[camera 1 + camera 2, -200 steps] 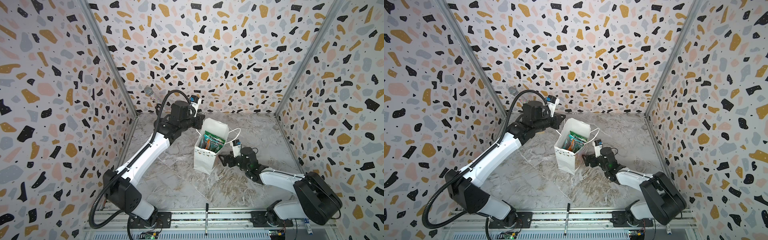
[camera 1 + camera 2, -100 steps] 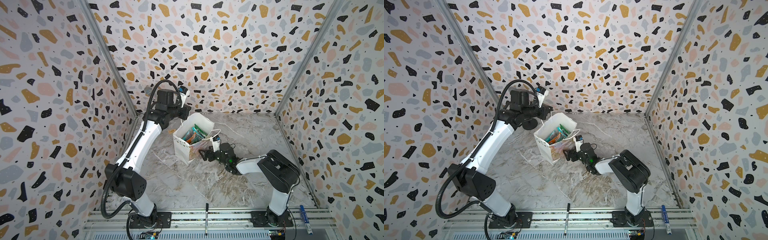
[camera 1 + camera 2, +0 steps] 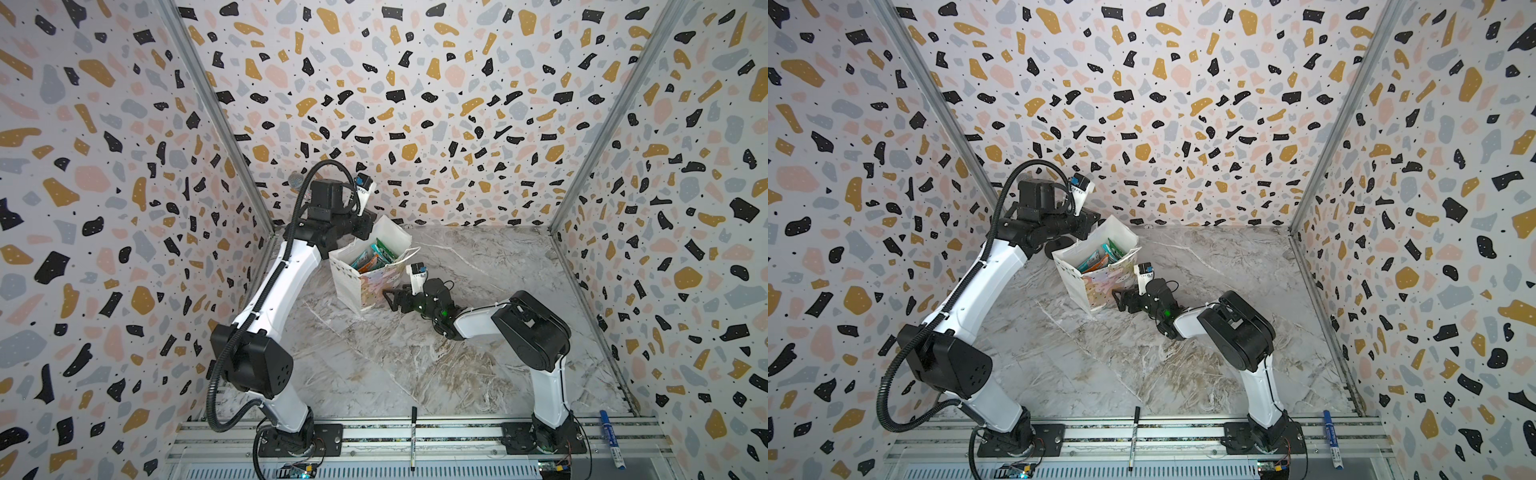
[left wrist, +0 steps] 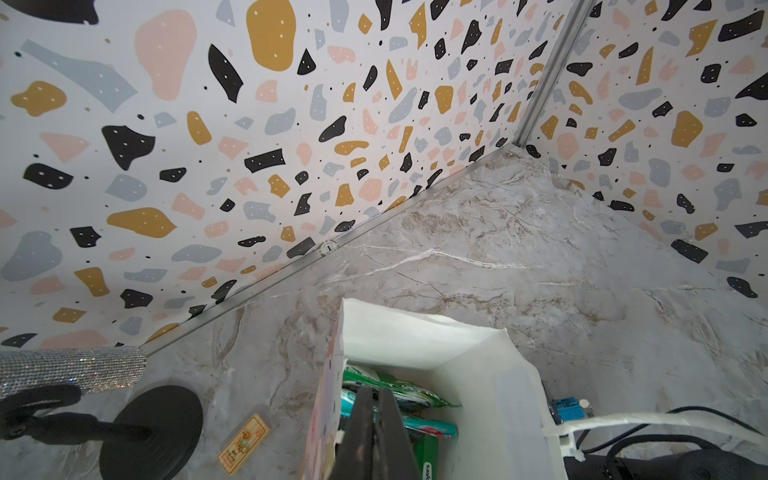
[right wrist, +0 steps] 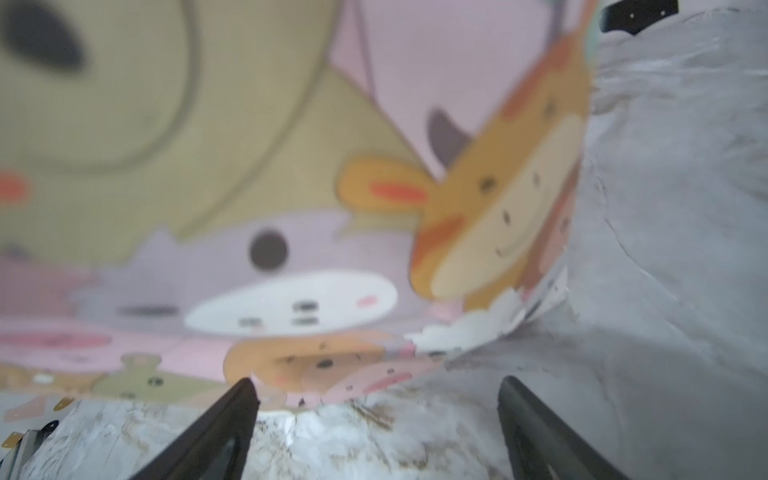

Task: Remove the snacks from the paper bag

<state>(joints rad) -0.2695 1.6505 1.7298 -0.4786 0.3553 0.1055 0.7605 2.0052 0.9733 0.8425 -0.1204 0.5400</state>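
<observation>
Marble-patterned tabletop (image 3: 415,365) sits inside terrazzo-print walls (image 3: 415,104). Toward the back left, a white paper bag (image 3: 345,283) leans tilted with its mouth open. Teal, green and orange snacks (image 3: 370,257) lie inside it. At the bag's rim the left gripper (image 4: 376,392) is closed. Low over the table, the right gripper (image 5: 376,384) sits just beside the bag's cartoon-animal face, jaws spread wide, holding nothing.

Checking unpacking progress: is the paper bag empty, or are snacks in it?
Not empty. In both top views the paper bag has its mouth open, with teal, green and orange snacks visible inside.
</observation>
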